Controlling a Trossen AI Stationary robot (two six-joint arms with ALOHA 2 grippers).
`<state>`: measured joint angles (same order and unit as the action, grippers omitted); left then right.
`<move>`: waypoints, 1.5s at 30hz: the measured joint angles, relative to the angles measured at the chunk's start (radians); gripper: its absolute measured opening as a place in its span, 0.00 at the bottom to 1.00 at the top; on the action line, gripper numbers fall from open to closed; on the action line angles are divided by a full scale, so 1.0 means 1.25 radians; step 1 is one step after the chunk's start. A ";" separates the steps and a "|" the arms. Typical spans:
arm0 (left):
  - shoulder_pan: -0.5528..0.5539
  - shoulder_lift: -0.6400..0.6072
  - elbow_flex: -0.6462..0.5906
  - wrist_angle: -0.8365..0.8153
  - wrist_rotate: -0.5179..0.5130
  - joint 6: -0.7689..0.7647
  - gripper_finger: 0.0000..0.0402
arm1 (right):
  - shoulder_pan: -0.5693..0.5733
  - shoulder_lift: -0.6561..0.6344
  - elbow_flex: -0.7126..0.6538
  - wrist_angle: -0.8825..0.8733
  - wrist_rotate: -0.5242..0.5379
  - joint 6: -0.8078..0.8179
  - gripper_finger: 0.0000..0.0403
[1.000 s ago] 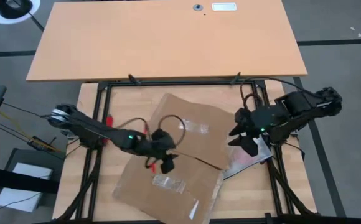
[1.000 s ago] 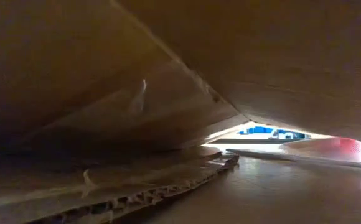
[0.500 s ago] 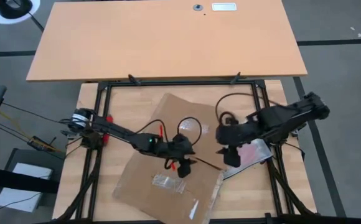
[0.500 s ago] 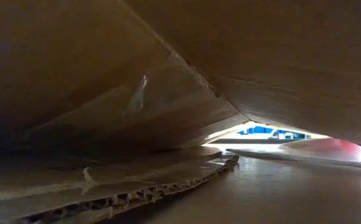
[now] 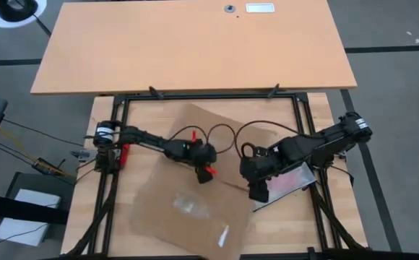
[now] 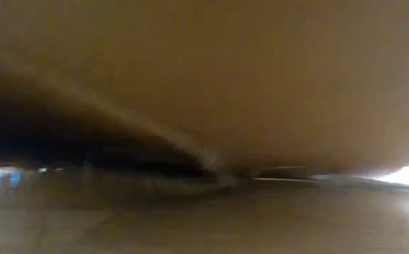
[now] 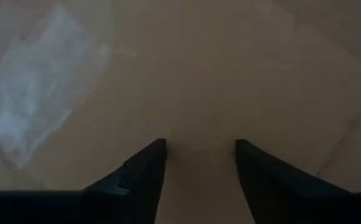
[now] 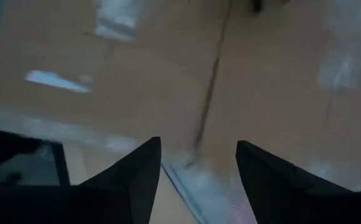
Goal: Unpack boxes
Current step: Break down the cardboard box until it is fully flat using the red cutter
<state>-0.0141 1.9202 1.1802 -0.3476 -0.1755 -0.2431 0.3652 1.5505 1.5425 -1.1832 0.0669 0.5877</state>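
The brown cardboard box (image 5: 195, 209) lies flattened and skewed across the middle of the table, with clear tape strips (image 5: 188, 207) on its top. In the low view its underside (image 6: 204, 70) fills the picture. My left gripper (image 5: 206, 175) is open, slanting down at the box's middle panel (image 7: 230, 62). My right gripper (image 5: 257, 191) is open, higher up over the box's right edge (image 8: 261, 74). My left gripper has its open fingertips (image 7: 162, 149) down close to the bare top panel of the box, beside a tape strip (image 7: 37, 106). Whether they touch the cardboard, I cannot tell.
A clear plastic bag with a red item (image 5: 290, 180) lies on the table right of the box, under my right arm. A red-handled tool (image 5: 125, 152) lies at the left by the black frame (image 5: 209, 95). A large wooden desk (image 5: 195, 43) stands beyond the far edge.
My left gripper has swung toward the table's right and far side and come down over the box's middle. My right gripper has moved left, toward the near edge, and down. The box's raised part has sunk lower over the low camera.
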 joint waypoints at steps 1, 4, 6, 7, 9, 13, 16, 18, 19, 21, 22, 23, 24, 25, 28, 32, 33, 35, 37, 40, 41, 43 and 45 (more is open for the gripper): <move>0.014 0.000 0.002 -0.035 -0.023 -0.016 0.51 | -0.007 0.000 0.000 -0.001 0.003 0.014 0.52; 0.056 0.003 0.004 -0.145 -0.079 -0.060 0.51 | -0.025 -0.002 0.000 -0.004 0.019 0.046 0.52; 0.081 0.001 0.004 -0.196 -0.082 -0.086 0.51 | -0.034 -0.004 0.000 -0.007 0.027 0.059 0.52; 0.093 -0.004 0.003 -0.216 -0.081 -0.097 0.51 | -0.040 -0.004 0.000 -0.008 0.027 0.063 0.52; 0.118 -0.019 0.000 -0.228 -0.059 -0.099 0.51 | -0.050 -0.004 0.000 -0.008 0.029 0.066 0.52; 0.140 -0.094 -0.004 -0.177 -0.002 -0.032 0.51 | -0.073 -0.011 0.000 -0.007 0.054 0.076 0.52; 0.152 -0.192 0.040 -0.149 0.065 0.058 0.51 | -0.096 -0.044 0.000 0.004 0.070 0.064 0.52; 0.159 -0.250 0.071 -0.166 0.087 0.102 0.51 | -0.122 -0.073 0.000 0.026 0.070 0.044 0.52; 0.162 -0.273 0.087 -0.173 0.096 0.120 0.50 | -0.137 -0.088 0.000 0.045 0.070 0.032 0.52; 0.165 -0.318 0.122 -0.173 0.117 0.155 0.47 | -0.176 -0.121 0.000 0.086 0.069 0.007 0.51; 0.170 -0.344 0.140 -0.172 0.133 0.171 0.44 | -0.199 -0.137 0.000 0.113 0.069 -0.006 0.49; 0.176 -0.368 0.157 -0.167 0.159 0.189 0.40 | -0.227 -0.151 0.000 0.144 0.064 -0.022 0.47; 0.182 -0.392 0.171 -0.156 0.191 0.210 0.35 | -0.255 -0.163 0.000 0.177 0.053 -0.039 0.45; 0.192 -0.417 0.174 -0.143 0.230 0.232 0.30 | -0.283 -0.173 0.000 0.214 0.040 -0.056 0.41; 0.220 -0.475 0.168 -0.117 0.330 0.253 0.11 | -0.353 -0.206 0.000 0.317 0.018 -0.108 0.28; 0.248 -0.575 0.125 -0.078 0.342 0.214 0.03 | -0.396 -0.264 0.000 0.365 0.030 -0.184 0.07; 0.249 -0.606 0.105 -0.066 0.336 0.207 0.05 | -0.399 -0.280 -0.002 0.364 0.037 -0.203 0.04; 0.249 -0.666 0.059 -0.052 0.313 0.189 0.07 | -0.400 -0.319 -0.021 0.369 0.053 -0.233 0.02; 0.248 -0.723 0.013 -0.051 0.289 0.171 0.08 | -0.400 -0.362 -0.056 0.381 0.063 -0.241 0.04; 0.247 -0.801 -0.060 -0.058 0.253 0.117 0.08 | -0.400 -0.428 -0.130 0.418 0.063 -0.241 0.06; 0.247 -0.825 -0.081 -0.055 0.249 0.099 0.08 | -0.399 -0.448 -0.152 0.419 0.063 -0.240 0.07; 0.248 -0.858 -0.118 -0.052 0.240 0.083 0.08 | -0.399 -0.484 -0.195 0.408 0.058 -0.238 0.07; 0.248 -0.884 -0.145 -0.048 0.240 0.083 0.08 | -0.399 -0.511 -0.231 0.404 0.057 -0.240 0.06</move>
<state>0.2954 0.8152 0.9993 -0.4075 0.1242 -0.1396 -0.1329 0.9118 1.2534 -0.6780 0.1379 0.2870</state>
